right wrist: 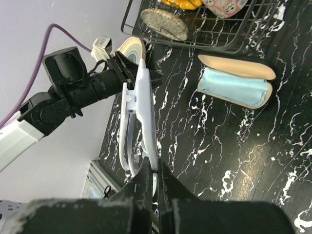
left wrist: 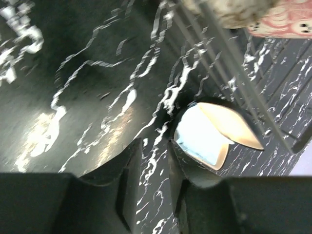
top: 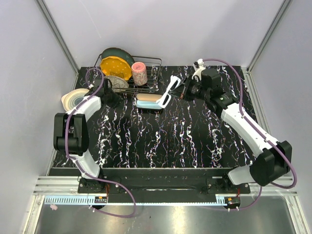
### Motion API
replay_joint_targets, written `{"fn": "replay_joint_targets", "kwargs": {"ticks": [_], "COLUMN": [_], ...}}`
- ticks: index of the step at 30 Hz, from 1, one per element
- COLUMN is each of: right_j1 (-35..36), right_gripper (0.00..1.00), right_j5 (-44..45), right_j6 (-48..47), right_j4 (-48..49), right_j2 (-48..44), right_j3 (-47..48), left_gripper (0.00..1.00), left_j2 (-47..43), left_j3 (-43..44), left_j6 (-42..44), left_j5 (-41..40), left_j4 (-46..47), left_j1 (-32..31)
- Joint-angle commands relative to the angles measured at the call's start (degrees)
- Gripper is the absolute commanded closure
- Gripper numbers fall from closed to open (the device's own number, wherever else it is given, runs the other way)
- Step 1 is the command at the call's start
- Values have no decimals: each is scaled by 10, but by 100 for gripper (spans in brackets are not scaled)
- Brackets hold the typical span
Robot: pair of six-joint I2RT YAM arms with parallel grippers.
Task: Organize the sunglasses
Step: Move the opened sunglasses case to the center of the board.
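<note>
Sunglasses (top: 170, 91) clamped by the frame between the closed fingers of the right gripper (right wrist: 156, 171), projecting beyond its tips, held off the table at the right end of the open glasses case (top: 148, 101). Left gripper (left wrist: 155, 148), left of the case, narrowly parted and holding nothing.

The top camera looks steeply down from behind on the whole black white-veined tabletop (top: 195, 136), while both wrist cameras view it closer, all three sharing the open tan-lined oblong glasses case (right wrist: 239, 67).
</note>
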Motion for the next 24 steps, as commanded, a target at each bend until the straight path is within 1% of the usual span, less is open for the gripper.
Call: {"fn": "replay_joint_targets", "kwargs": {"ticks": [1, 3, 4, 5, 7, 9, 11, 16, 18, 24], "right_j1": [-12, -19, -23, -28, -36, -44, -48, -55, -56, -65], "right_gripper": [100, 100, 100, 100, 100, 100, 100, 100, 100, 100], "right_j5": [-8, -15, -17, -20, -25, -29, -39, -63, -69, -78], "right_j6": [-6, -8, -8, -10, -12, -11, -10, -4, -3, -6], "right_j4": [16, 16, 16, 15, 14, 14, 15, 14, 15, 15], "right_j2": [11, 16, 19, 20, 26, 31, 37, 65, 72, 78], "right_j3": [7, 9, 10, 11, 14, 18, 23, 37, 44, 46], "left_gripper": [66, 61, 58, 55, 55, 55, 55, 55, 56, 56], "left_j2": [33, 58, 68, 86, 94, 93, 98, 144, 160, 167], "left_j3": [107, 137, 168, 182, 193, 181, 173, 239, 247, 228], "left_j6": [24, 53, 81, 91, 97, 88, 74, 81, 82, 77], "left_j5": [-21, -9, -14, -22, -31, -37, -64, -145, -150, -171], "left_j4": [45, 42, 33, -1, -20, -25, -29, -88, -97, -104], "left_j1": [-28, -31, -38, -39, -45, -50, -68, -119, -125, -134]}}
